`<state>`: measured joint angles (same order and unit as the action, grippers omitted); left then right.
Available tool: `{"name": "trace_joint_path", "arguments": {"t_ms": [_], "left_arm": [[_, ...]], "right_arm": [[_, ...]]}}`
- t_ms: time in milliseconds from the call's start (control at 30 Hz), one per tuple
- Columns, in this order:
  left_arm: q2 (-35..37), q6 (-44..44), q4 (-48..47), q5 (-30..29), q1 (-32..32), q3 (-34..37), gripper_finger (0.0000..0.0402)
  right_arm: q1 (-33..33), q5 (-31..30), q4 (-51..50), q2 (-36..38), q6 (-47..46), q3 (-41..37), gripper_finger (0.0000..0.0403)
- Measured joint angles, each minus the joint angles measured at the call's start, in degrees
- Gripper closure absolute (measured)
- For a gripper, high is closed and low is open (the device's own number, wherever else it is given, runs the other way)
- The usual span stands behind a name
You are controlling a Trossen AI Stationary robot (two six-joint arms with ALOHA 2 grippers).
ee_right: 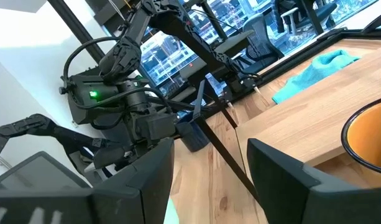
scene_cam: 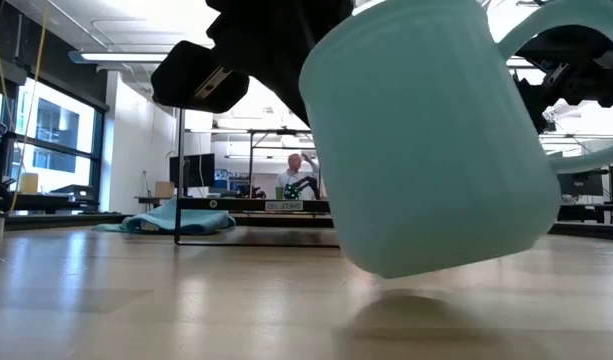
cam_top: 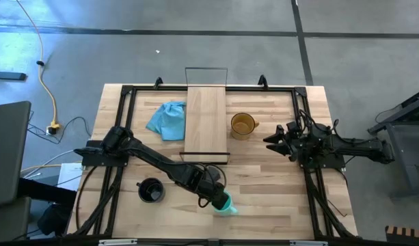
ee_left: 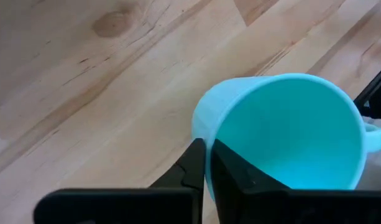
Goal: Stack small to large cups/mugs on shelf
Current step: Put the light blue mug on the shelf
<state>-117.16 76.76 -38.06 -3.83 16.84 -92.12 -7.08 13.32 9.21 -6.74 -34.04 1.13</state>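
Note:
My left gripper (cam_top: 219,199) is near the table's near edge, shut on the small teal mug (cam_top: 227,204), which fills the low view (scene_cam: 426,140) and shows its open mouth in the left wrist view (ee_left: 289,130). The black mug (cam_top: 150,190) stands on the table to its left. The amber-orange mug (cam_top: 242,126) stands right of the shelf (cam_top: 206,120), a light-wood plank with black wire ends in the table's middle. My right gripper (cam_top: 272,140) waits open near the table's right side, beside the amber mug (ee_right: 367,140). My left gripper pinches the teal mug's rim wall (ee_left: 206,152), one finger (ee_left: 230,171) inside the mug and one finger (ee_left: 187,168) outside. The mug is lifted clear of the table, tilted, its bottom (scene_cam: 426,262) hanging just above the wood.
A light blue cloth (cam_top: 167,119) lies left of the shelf, touching its edge. Black frame rails (cam_top: 301,116) run along the table's sides. Bare wood lies between the shelf and the near edge. A person (scene_cam: 298,175) sits in the room far behind the table.

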Motion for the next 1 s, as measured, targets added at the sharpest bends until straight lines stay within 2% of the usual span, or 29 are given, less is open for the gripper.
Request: {"name": "trace_joint_path", "arguments": {"t_ms": [233, 333, 500, 800, 1000], "left_arm": [[0.0, -0.4, -2.1, 1.8, 0.0, -2.0, 0.0399], [0.0, -1.8, -4.6, 3.2, 0.0, -5.5, 0.04], [0.0, -4.6, -15.3, 2.6, 0.0, -15.1, 0.04], [0.0, -8.7, -35.1, -6.0, -1.9, -34.4, 0.0401], [0.2, -10.6, -45.2, -13.3, -5.3, -43.0, 0.0401]], "right_arm": [[0.0, 0.0, 0.0, 0.0, 0.0, 0.0, 0.0208], [0.0, 0.0, -0.2, 0.0, 0.0, 0.0, 0.0208], [0.0, 0.0, -1.2, 0.0, 0.0, 0.0, 0.0208], [0.0, 0.2, -3.0, 0.0, -1.9, 0.0, 0.0208], [0.0, 1.4, -3.0, 0.0, -3.5, 0.0, 0.0208]]}}
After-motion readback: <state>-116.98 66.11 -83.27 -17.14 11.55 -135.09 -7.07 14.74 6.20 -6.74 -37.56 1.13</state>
